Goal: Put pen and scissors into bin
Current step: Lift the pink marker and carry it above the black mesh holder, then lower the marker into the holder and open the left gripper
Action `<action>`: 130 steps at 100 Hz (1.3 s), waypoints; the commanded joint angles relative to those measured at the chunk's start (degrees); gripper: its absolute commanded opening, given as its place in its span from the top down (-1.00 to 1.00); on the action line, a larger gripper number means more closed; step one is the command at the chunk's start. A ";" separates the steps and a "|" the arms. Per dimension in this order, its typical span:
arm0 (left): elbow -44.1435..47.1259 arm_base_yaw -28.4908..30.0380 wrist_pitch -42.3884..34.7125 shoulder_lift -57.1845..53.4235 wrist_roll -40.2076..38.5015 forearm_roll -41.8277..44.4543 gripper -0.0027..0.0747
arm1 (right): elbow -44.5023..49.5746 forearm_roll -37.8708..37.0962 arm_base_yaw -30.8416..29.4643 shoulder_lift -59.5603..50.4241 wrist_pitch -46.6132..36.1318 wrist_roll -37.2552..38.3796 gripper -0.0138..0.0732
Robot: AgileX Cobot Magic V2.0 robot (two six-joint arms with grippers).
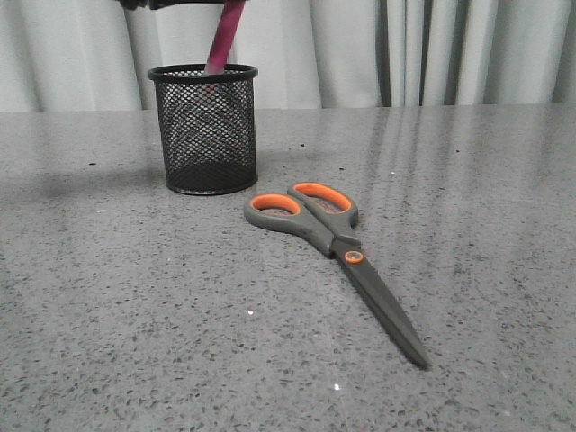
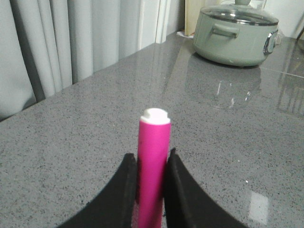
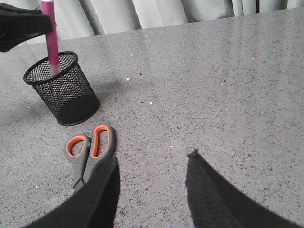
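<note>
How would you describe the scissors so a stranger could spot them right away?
On the grey speckled table, find the black mesh bin. The scissors lie flat just in front of it, to its right, blades pointing away from the bin. Nothing else there has orange-lined grey handles.

Glossy speckled stone table (image 1: 135, 315); black wire-mesh bin (image 1: 205, 135).

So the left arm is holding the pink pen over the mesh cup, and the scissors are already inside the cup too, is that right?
Not quite. The left gripper does hold the pen at the bin, but the scissors are not inside. The front view shows them lying flat on the table beside the bin.
</note>
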 commanded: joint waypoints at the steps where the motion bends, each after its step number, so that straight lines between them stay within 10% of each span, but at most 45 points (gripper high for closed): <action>1: -1.36 -0.51 2.84 -1.77 -0.02 -3.30 0.97 | -2.01 -0.26 0.02 0.66 -4.10 -0.44 0.00; 33: -1.36 2.15 6.53 -2.62 -2.60 -4.93 -0.28 | -2.01 -0.04 0.02 0.66 -3.27 -0.44 0.00; 45: -1.49 6.22 14.95 -4.80 -5.82 -5.06 -0.06 | -2.01 0.78 0.02 0.66 -3.27 -0.44 0.00; 66: -1.75 13.78 21.16 -15.78 -16.22 0.40 0.97 | -5.61 3.29 2.06 1.03 -2.81 -1.08 0.00; 130: -1.50 5.39 14.60 -55.01 -26.89 22.84 0.98 | -38.84 3.30 15.99 39.48 27.21 -9.86 0.00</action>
